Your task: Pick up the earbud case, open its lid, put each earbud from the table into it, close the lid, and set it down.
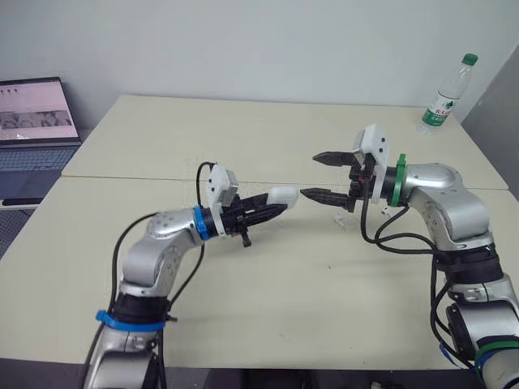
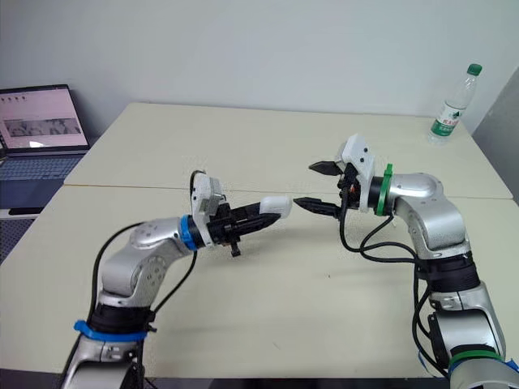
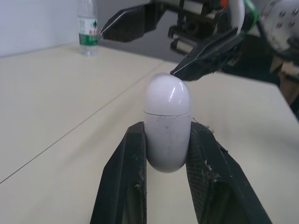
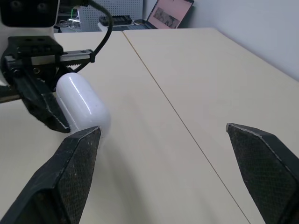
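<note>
The big beige table (image 1: 268,284) took up most of what we saw. It was really two tops pushed together, with a seam running left to right across the middle. Off its far left corner sat an open laptop (image 1: 32,121) with its screen lit.

The right gripper (image 1: 309,175) hung above the table, a bit right of center, pointing left. Its two black fingers were spread wide apart with nothing between them, one fingertip higher and the other lower. The lower tip sat just beside the rounded end of the case. We couldn't tell if it was actually touching.

The left gripper (image 3: 167,133) reached in from the near left and pointed right, straight at the other one. It was clamped onto the case, one finger on each side of the lower body.

A clear plastic water bottle (image 1: 444,97) with a green cap and green label stood upright at the far right corner of the table, well away from both arms.

The white earbud case (image 1: 285,194) was small. It was pill shaped and held up off the table near the middle. Its lid was shut, and that end stuck out past the left fingertips toward the right gripper.
</note>
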You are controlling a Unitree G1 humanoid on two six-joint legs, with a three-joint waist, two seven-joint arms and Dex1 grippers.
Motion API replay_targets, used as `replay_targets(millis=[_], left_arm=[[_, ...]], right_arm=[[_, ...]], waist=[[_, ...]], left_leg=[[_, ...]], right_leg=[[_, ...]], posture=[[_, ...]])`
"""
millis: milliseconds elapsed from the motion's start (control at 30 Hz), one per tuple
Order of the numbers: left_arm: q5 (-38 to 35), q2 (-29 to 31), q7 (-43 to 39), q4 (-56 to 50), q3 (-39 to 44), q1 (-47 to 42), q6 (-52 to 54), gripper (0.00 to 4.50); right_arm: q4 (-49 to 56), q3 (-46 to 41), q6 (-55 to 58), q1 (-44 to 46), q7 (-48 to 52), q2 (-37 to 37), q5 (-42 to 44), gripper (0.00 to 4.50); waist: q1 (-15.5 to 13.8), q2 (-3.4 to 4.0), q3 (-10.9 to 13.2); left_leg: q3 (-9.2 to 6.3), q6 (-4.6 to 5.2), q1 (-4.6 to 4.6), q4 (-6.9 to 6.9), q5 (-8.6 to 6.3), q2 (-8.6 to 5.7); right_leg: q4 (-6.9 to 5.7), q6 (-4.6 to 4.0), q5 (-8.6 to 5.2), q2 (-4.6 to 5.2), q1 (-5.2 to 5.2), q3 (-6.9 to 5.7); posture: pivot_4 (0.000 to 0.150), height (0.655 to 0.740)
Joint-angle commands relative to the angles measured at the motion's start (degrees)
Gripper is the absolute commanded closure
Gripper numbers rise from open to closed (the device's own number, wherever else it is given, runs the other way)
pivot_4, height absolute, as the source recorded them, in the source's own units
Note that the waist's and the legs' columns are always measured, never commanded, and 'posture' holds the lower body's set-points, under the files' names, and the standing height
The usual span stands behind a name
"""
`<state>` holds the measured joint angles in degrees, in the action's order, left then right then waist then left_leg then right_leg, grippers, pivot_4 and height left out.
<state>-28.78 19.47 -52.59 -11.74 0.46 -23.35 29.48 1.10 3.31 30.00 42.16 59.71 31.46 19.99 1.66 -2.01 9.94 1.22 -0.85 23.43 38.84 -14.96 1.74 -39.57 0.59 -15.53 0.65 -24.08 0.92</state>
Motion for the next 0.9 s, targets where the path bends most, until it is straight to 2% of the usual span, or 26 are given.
replay_targets(millis=[33, 300, 533, 900], left_arm=[[-1.9, -1.8, 4.3, -4.6, 0.7, 0.6, -0.4, 3.75], [-3.1, -1.4, 6.8, -5.6, 0.5, 1.4, 0.0, 3.75], [-3.8, -1.0, 6.7, -6.8, -1.2, 1.9, 0.4, 3.75], [-3.9, -0.4, 6.9, -7.8, -2.7, 2.9, 0.4, 3.75]], right_arm=[[3.2, -0.4, -0.5, 0.2, 0.7, 0.3, 1.9, 0.03], [3.8, 0.7, 0.6, 1.3, 2.3, 0.9, 2.7, 0.03], [3.1, 1.8, 0.5, 2.5, -0.2, -1.0, 1.7, 0.03], [1.8, -1.0, 5.7, 5.1, -3.1, -2.9, 5.4, 0.03]], waist=[[0.0, 0.00, 0.0], [0.0, 0.00, 0.0], [0.0, 0.00, 0.0], [-0.1, 0.00, 0.0]], left_leg=[[-0.02, 0.00, 0.00, 0.00, 0.00, 0.00], [-0.03, 0.00, -0.01, 0.00, 0.00, -0.03], [-0.03, 0.00, -0.01, 0.00, 0.00, -0.03], [-0.04, 0.00, -0.01, 0.00, 0.00, -0.03]], right_leg=[[0.00, 0.00, 0.00, 0.00, 0.01, -0.02], [0.01, 0.00, 0.00, 0.00, 0.02, -0.02], [0.02, 0.00, 0.00, 0.00, 0.02, -0.03], [0.03, 0.00, 0.00, 0.00, 0.02, -0.04]], posture=[[0.150, 0.7400], [0.150, 0.7400], [0.150, 0.7400], [0.150, 0.7400]])
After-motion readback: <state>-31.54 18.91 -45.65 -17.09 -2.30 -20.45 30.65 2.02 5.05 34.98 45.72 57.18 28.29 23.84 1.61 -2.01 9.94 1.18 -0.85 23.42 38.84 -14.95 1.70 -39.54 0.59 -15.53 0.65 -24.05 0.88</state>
